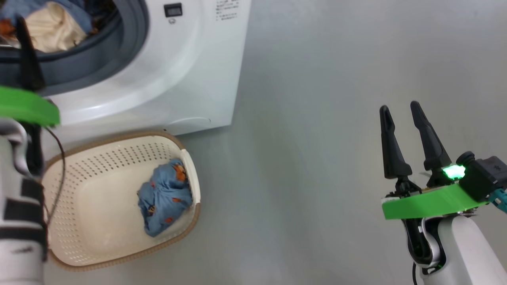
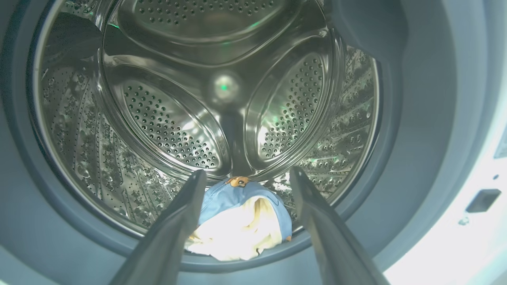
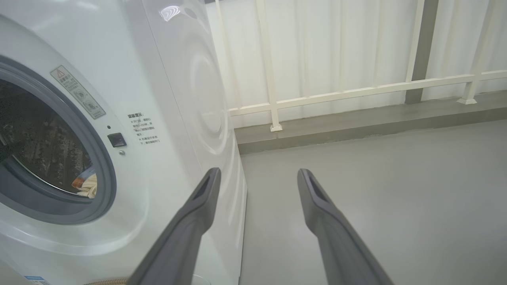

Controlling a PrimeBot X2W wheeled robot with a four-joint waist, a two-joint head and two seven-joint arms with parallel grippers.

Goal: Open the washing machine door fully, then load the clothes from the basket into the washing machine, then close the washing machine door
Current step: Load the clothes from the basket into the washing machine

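Observation:
The white washing machine [image 1: 190, 71] stands open at the upper left; its door is out of view. My left gripper [image 2: 247, 171] is open at the drum mouth, with one dark finger [image 1: 28, 59] over the grey gasket [image 1: 119, 51]. Below and between its fingers lies a bundle of light blue and cream clothes [image 2: 241, 221] on the drum's front lip, apart from both fingers. More blue bear-print clothes [image 1: 166, 198] lie in the cream basket [image 1: 99, 158] on the floor in front of the machine. My right gripper [image 1: 400, 107] hangs open and empty over bare floor, far right.
The steel drum [image 2: 174, 130] is deep, with bare metal behind the bundle. Grey floor [image 1: 317, 158] stretches right of the machine and basket. A cream railing [image 3: 356, 91] with a pale curtain behind it stands beyond a low step [image 3: 356, 122] past the machine.

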